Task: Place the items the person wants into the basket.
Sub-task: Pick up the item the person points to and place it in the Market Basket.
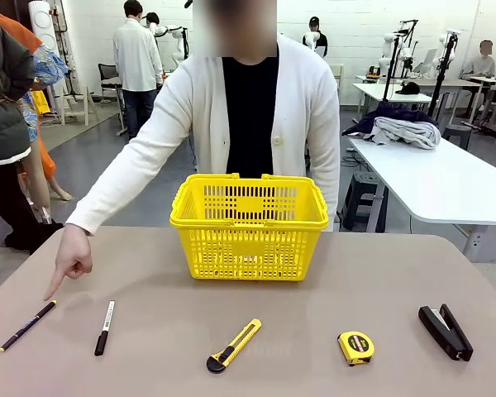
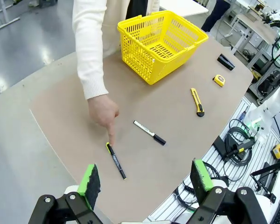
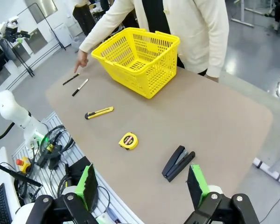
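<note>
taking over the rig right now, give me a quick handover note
Left gripper: open, empty, over the table end with the pen.
Right gripper: open, empty, over the end with the stapler.
Person's hand points at the pen; marker lies beside it.
Basket stands far middle, nothing in it.
Done: nothing placed. Left: probably the pen first, then whatever is pointed at next.

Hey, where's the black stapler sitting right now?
In the front view the stapler lies on the right side of the table, just right of the yellow tape measure and apart from the basket.
</note>
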Tool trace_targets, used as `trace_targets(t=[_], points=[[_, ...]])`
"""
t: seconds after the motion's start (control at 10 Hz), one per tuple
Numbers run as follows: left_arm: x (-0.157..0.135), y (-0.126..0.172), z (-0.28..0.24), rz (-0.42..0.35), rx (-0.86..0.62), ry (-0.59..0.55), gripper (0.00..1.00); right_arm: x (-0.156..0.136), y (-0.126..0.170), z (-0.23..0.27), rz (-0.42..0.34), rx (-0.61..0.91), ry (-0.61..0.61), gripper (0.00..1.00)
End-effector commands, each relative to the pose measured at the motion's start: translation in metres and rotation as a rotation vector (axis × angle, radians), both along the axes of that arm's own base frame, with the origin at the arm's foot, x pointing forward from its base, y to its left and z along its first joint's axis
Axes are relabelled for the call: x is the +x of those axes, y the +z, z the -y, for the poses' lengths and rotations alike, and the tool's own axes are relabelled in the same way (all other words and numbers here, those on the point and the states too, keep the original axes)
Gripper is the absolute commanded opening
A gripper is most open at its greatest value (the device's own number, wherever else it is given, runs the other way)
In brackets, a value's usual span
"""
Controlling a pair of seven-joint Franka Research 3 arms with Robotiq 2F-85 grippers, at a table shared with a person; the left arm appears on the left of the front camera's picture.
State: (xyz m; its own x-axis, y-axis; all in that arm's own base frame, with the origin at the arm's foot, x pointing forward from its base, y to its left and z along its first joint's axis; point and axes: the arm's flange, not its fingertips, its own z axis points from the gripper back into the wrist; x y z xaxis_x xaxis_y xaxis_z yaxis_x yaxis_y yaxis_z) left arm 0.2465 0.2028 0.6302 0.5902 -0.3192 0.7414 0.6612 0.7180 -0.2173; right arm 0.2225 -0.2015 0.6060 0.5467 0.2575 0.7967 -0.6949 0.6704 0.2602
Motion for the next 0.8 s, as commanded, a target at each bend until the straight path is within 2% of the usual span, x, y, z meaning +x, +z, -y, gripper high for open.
trace_targets(t=[0.0, 0.2, 0.4, 0.5, 0.7], points=[[-0.001, 0.002, 0.001, 0.011, -0.009, -0.012, 1.00, 0.001, 0.001, 0.001, 0.011, 0.005, 0.018, 1.00], [0.000, 0.000, 0.000, 0.000, 0.000, 0.000, 1.00, 0.001, 0.001, 0.001, 0.011, 0.005, 0.018, 1.00], [0.029, -0.015, 0.030, -0.236, 0.267, -0.077, 1.00, 0.001, 0.001, 0.001, 0.011, 0.005, 0.018, 1.00], [0.041, -0.027, 0.051, -0.303, 0.396, -0.118, 1.00, 0.001, 0.001, 0.001, 0.011, 0.005, 0.018, 1.00], [0.057, -0.056, 0.087, -0.352, 0.567, -0.160, 1.00, 0.001, 0.001, 0.001, 0.011, 0.005, 0.018, 1.00]])
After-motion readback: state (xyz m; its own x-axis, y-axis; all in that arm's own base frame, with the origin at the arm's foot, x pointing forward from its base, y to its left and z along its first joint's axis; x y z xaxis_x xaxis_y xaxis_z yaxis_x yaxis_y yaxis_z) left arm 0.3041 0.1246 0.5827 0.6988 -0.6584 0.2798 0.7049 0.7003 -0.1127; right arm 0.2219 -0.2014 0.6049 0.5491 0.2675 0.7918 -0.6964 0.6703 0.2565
